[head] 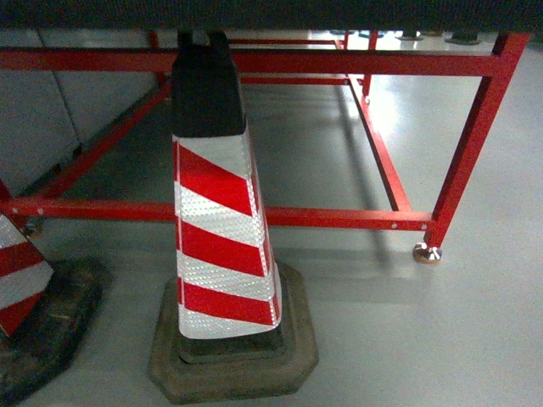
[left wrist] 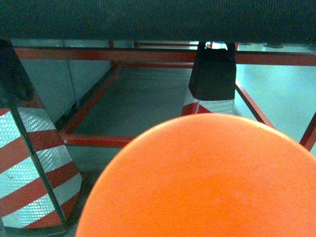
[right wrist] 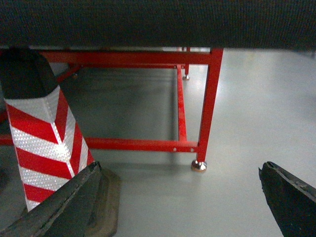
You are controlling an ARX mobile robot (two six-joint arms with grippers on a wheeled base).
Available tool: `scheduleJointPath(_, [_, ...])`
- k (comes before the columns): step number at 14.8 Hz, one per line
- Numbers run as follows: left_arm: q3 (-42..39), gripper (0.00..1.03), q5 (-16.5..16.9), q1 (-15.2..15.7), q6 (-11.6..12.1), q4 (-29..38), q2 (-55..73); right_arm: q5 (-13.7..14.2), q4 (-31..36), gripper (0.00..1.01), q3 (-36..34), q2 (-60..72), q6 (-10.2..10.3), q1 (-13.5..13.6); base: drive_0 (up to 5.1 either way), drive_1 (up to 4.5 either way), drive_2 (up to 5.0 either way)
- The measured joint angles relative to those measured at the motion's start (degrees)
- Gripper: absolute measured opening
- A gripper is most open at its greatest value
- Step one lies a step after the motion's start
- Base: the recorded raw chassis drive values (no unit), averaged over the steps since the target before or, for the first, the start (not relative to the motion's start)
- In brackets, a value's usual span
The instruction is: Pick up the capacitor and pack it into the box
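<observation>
You have a cone (head: 222, 229) standing on the floor (head: 407, 322) just in front of the table frame's (head: 339, 218) near rail, its top under the table's near edge. A second cone (head: 21, 284) stands to its left, near the frame's left end.

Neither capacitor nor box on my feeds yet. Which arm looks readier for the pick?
Right, probably. The right tool stands open and empty with a clear view; an orange round object blocks part of the left wrist view, and the left tool is unseen.
</observation>
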Motion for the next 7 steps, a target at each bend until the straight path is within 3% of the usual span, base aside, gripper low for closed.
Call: scheduleJointPath(7, [0.0, 0.43, -0.02, 0.0, -0.02, 0.02, 0.0, 0.0, -0.02, 0.98, 0.0, 0.0, 0.0, 0.0, 0.0, 0.0, 0.0])
